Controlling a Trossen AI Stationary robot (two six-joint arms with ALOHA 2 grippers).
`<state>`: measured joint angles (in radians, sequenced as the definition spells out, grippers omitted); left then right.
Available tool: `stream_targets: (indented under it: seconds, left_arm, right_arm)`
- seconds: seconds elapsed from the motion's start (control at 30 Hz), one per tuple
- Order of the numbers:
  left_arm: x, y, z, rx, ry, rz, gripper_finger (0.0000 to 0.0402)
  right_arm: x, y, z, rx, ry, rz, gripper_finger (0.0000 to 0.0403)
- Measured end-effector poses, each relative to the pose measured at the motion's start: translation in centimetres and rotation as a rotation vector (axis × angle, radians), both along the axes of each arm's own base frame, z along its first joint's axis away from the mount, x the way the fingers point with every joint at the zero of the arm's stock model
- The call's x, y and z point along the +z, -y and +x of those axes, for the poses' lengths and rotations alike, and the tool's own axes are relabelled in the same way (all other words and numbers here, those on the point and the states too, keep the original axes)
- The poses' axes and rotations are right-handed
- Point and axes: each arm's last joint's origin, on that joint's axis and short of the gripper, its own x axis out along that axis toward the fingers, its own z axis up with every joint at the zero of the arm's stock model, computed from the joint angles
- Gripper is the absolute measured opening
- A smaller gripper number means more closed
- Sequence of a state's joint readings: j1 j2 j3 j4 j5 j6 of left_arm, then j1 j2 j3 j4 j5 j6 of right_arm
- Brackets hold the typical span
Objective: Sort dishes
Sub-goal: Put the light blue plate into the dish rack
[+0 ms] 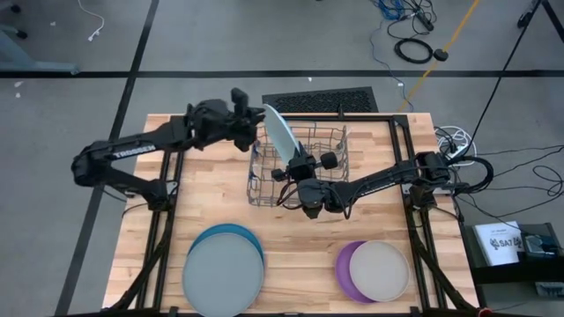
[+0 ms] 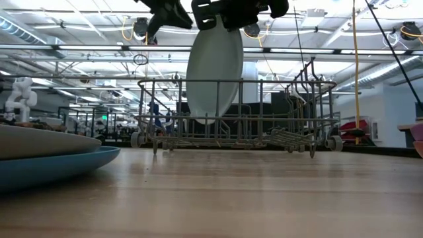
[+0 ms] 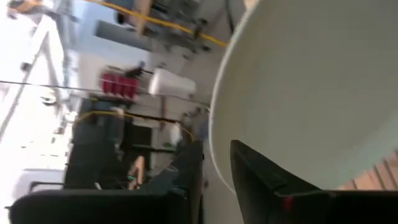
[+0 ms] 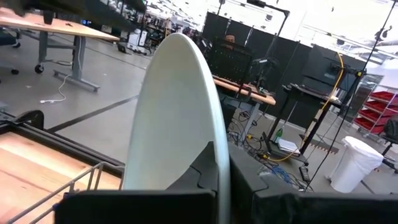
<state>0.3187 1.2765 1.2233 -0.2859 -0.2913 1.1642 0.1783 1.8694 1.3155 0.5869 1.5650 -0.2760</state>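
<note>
A light blue plate (image 1: 280,136) stands on edge above the grey wire dish rack (image 1: 304,167), tilted; in the low view the plate (image 2: 213,66) dips below the rack's top rail. My right gripper (image 1: 294,169) is shut on the plate's near rim. My left gripper (image 1: 257,119) is at the plate's far upper rim, its fingers partly open just short of that rim (image 3: 219,163). One finger (image 3: 186,177) shows a thin gap to the rim. My right gripper pinches the plate's rim (image 4: 219,155) between its two fingers, at the plate's near upper part. The fingers come roughly level from the table's right side. The plate stands on edge, tilted, its lower edge (image 2: 208,120) down among the rack's wires; whether it rests there I cannot tell.
A grey plate on a darker blue one (image 1: 223,269) lies near the table's front left. A beige plate on a purple one (image 1: 374,270) lies at the front right. Bare wood lies between the stacks and in front of the rack (image 2: 231,112).
</note>
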Motion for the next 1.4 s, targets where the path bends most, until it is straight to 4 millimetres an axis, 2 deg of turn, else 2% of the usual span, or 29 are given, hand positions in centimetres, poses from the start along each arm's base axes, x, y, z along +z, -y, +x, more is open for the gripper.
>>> stream_targets:
  seconds: [0.1, 0.23, 0.6, 0.8, 0.9, 0.97, 1.17, 1.4]
  left_arm:
    - [-0.6, -1.1, 0.9, 0.025, -0.081, -0.026, 0.0075]
    - [-0.7, -2.0, 1.4, 0.025, -0.085, -0.039, 0.0081]
    - [0.2, -1.8, 0.9, -0.010, -0.057, -0.028, 0.0164]
    - [-0.7, -2.0, 1.6, -0.022, -0.098, -0.037, 0.0175]
    - [-0.9, -2.1, 1.8, -0.022, -0.101, -0.037, 0.0160]
    - [-0.8, -2.2, 1.9, -0.019, -0.087, -0.028, 0.0136]
    - [-0.5, -2.3, 2.1, -0.017, -0.065, 0.004, 0.0022]
    - [-0.4, -2.3, 2.1, -0.016, -0.059, 0.021, 0.0007]
  right_arm:
    - [0.0, 0.0, 0.0, 0.000, -0.002, 0.000, 0.0002]
    - [0.0, -0.1, 0.0, 0.004, -0.002, 0.000, 0.0002]
    - [0.0, -0.2, 0.1, 0.047, -0.022, -0.006, 0.0002]
    - [0.1, -0.2, 0.1, 0.054, -0.016, -0.006, 0.0002]
    - [0.1, -0.2, 0.1, 0.056, -0.017, -0.006, 0.0002]
    - [0.1, -0.2, 0.1, 0.058, -0.023, -0.007, 0.0002]
    - [0.1, -0.3, 0.1, 0.051, -0.039, -0.010, 0.0002]
    - [0.1, -0.3, 0.1, 0.051, -0.044, -0.011, 0.0004]
